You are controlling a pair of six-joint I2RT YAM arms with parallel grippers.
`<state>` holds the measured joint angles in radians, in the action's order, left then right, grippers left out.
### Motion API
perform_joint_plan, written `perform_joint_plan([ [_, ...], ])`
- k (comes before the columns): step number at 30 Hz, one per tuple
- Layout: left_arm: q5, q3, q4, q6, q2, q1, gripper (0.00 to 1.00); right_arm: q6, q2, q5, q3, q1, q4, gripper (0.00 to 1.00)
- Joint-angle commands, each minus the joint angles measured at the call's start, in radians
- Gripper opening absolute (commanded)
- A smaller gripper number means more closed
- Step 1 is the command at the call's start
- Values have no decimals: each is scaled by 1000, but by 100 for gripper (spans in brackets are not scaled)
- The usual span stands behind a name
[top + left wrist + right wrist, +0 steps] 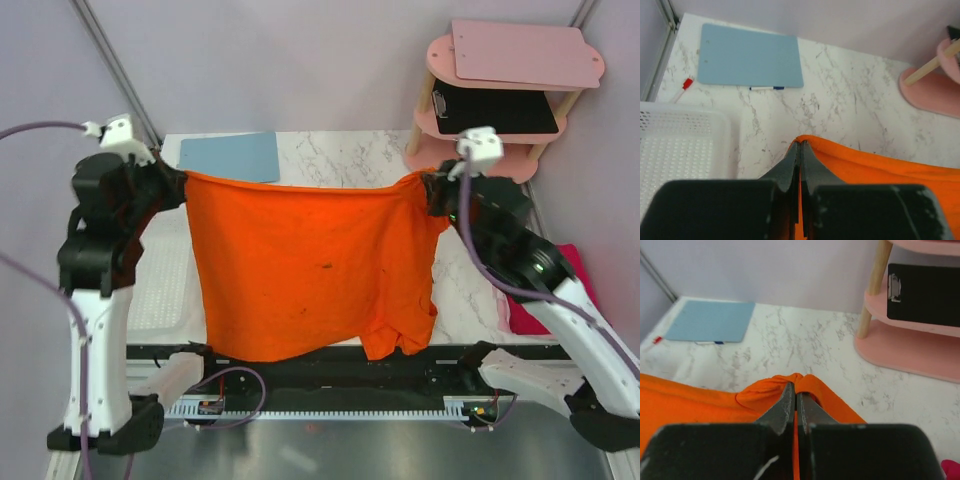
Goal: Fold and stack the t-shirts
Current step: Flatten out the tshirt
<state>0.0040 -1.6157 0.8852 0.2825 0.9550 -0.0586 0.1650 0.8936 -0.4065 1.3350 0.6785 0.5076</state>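
Gripping opposite top corners, my left claw [800, 144] and right claw [795, 385] were both clenched on the orange t-shirt [310, 270], which hung spread between them above the bench [350, 155].

Left end effector [800, 146] pinching orange t-shirt [880, 167], light-blue clipboard [750, 62] on marble table [850, 105]

Soft matt cloth, lightly creased: orange t-shirt [310, 270]. Smooth white marble-veined top with a faint sheen: table [850, 105]. White perforated plastic: basket [680, 145]; bare pale wood: shelf post [873, 287]; smooth matt light-blue surface: clipboard [750, 62].
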Motion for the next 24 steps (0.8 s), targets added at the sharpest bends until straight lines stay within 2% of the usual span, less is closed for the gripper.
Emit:
perform_joint_plan([
  [1,-24,91,-127,-39,171,3,2,-47,233,-42,-59,-46,-147,0],
  [6,-21,143,-222,-2,437,3,2,14,528,106,-125,-174,-326,0],
  [10,-48,87,-266,27,652,5,2,25,763,165,-51,-247,-389,0],
  [14,-77,-30,-255,30,824,6,2,24,980,215,105,-309,-393,0],
  [20,-94,-214,-220,9,968,14,2,41,1180,271,341,-367,-360,0],
  [24,-98,-328,-189,0,1019,23,2,22,1254,279,472,-373,-320,0],
])
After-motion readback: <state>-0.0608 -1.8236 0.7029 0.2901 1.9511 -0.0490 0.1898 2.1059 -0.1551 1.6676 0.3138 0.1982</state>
